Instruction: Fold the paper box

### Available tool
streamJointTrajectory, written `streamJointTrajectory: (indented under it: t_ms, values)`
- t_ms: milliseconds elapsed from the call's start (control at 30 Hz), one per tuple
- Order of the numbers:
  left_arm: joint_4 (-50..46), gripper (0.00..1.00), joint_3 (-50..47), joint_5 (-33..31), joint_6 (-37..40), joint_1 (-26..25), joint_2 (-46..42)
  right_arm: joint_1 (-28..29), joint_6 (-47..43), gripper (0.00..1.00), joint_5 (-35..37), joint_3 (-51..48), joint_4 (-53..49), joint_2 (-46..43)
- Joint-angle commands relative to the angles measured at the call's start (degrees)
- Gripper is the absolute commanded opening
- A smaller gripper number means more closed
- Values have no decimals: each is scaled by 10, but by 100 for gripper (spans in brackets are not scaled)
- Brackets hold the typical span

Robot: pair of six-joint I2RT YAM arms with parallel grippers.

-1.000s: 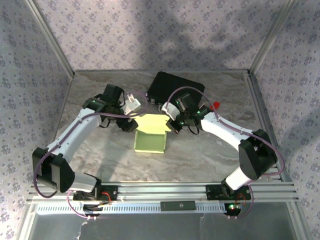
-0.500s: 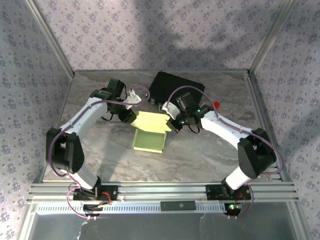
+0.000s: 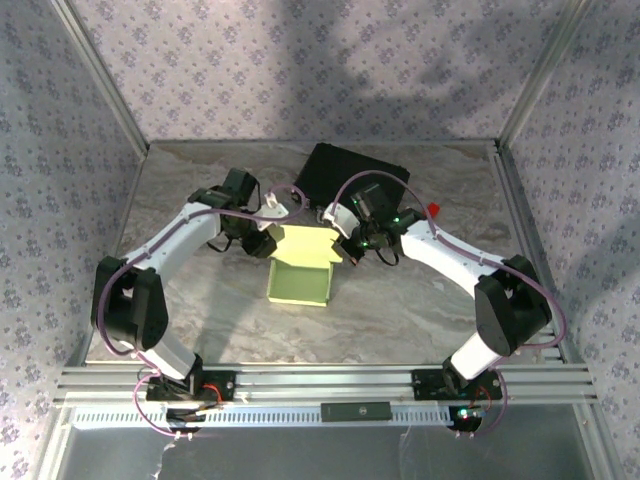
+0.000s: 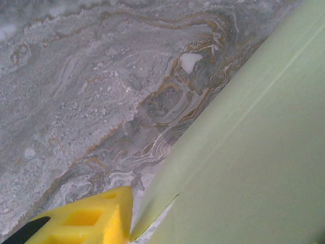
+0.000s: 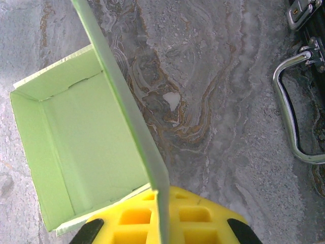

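On the left, the left arm is reaching further in than a second ago. Its elbow is now standing high above its base, and the left pincer (image 3: pixel 267 238) is pushing up against the back left corner of the paper box (image 3: pixel 300 272), where it was earlier hanging clear of the card. In the left wrist view, one yellow pad (image 4: pixel 84 223), moulded with square hollows, is sitting just beside the edge of the smooth pale green card. Whether the jaws are gripping it, I cannot tell. The box is lying mid-desk (image 3: pixel 420 300) on grey marbled stone, shallow and open-topped, its place unchanged. Further right, the right pincer (image 3: pixel 345 246) is staying clamped together on the box's thin upright wall (image 5: pixel 127 127). Behind, a black hard case (image 3: pixel 352 175) is lying flat, its bent metal handle (image 5: pixel 289 117) gleaming.
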Motion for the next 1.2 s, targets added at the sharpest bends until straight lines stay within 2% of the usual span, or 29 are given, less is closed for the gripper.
streamJointTrajectory:
  t_ms: [0,100,233,300,567,767,867,967,1167]
  values:
    - [17,43,-13,0,-8,0,-40,-3,-8,0,6,13,-28,13]
    - [26,40,-18,-2,-5,-1,-40,-1,-8,0,4,17,-29,14]
    - [5,22,6,6,-11,-3,-12,-1,-6,0,10,17,-32,14]
    - [4,18,6,11,-18,-5,-12,-2,-4,0,11,18,-33,16]
    - [9,12,1,-11,-84,-25,-27,3,37,0,38,56,-60,38]
    - [35,5,15,-23,-203,-43,-28,21,158,0,76,64,-26,41]
    - [49,0,20,-70,-259,-58,-23,44,212,0,117,72,-17,50]
    - [66,0,23,-97,-344,-61,-21,66,275,0,170,78,-1,51]
    - [181,0,-14,-128,-463,-94,-49,82,390,0,223,58,70,36]
